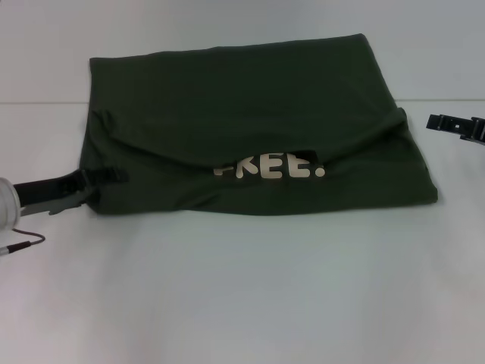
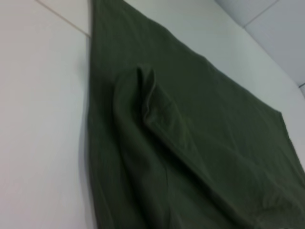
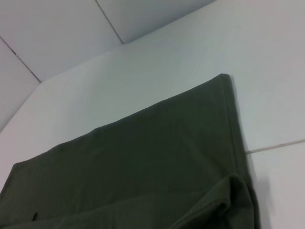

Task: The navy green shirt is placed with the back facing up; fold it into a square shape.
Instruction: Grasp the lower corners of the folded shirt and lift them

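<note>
White bench (image 1: 242, 303) carries the navy green shirt (image 1: 250, 114) mid-fold — soft, floppy cloth I'd pinch at its corners — left claw (image 1: 102, 179) open above its near-left edge, right claw (image 1: 447, 124) beside it, grip state unclear.

A white table (image 1: 242, 288) fills the head view, smooth and evenly lit, with soft shadows only. A thin seam (image 1: 45, 101) crosses it far back, running side to side, and both wrist views show the same kind of thin seams between pale panels. A thin dark cable (image 1: 26, 243) is attached to the left arm at the left edge.
</note>
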Available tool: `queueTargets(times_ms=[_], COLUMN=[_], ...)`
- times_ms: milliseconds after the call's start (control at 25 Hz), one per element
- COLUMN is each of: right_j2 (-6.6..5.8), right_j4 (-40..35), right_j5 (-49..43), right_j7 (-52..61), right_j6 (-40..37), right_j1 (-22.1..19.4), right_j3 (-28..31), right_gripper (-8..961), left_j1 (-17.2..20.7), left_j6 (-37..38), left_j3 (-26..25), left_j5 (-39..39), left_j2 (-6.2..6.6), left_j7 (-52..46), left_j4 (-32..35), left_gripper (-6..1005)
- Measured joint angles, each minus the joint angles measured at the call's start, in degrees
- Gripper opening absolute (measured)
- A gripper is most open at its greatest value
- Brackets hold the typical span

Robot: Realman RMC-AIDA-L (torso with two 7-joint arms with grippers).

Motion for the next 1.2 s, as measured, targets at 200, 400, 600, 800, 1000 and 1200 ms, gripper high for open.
queueTargets(times_ms=[200, 400, 600, 800, 1000, 1200], right_j2=[0.11, 0.02, -0.02, -0.15, -0.39, -0.77], right_j4=[0.0, 0.0, 0.0, 0.0, 0.0, 0.0], right_j5=[0.0, 0.0, 0.5, 0.6, 0.6, 0.5], right_j7=[-0.3, -0.4, -0.4, -0.5, -0.4, -0.4], right_j6=[-0.2, -0.7, -0.7, -1.1, -1.6, -3.8], right_j1=[0.0, -0.1, -0.1, -0.1, -0.1, -0.3], right_j3=[0.5, 0.7, 1.3, 1.0, 1.3, 1.1], right_gripper=[927, 927, 927, 928, 928, 928], left_j1=[-0.8, -1.1, 0.2, 0.1, -0.1, 0.1], left_j6=[-2.2, -1.8, -1.3, -1.1, -0.9, 2.3], left_j3=[2.6, 3.0, 3.0, 3.1, 4.5, 4.2], left_j5=[0.0, 0.1, 0.0, 0.2, 0.2, 0.0], left_j2=[-0.02, -0.1, -0.23, -0.26, -0.27, 0.64], left_j7=[0.0, -0.1, -0.2, -0.1, 0.0, -0.1], left_j4=[-2.0, -2.3, -0.9, -0.9, -0.6, 1.0], left_gripper=[780, 779, 777, 508, 286, 70])
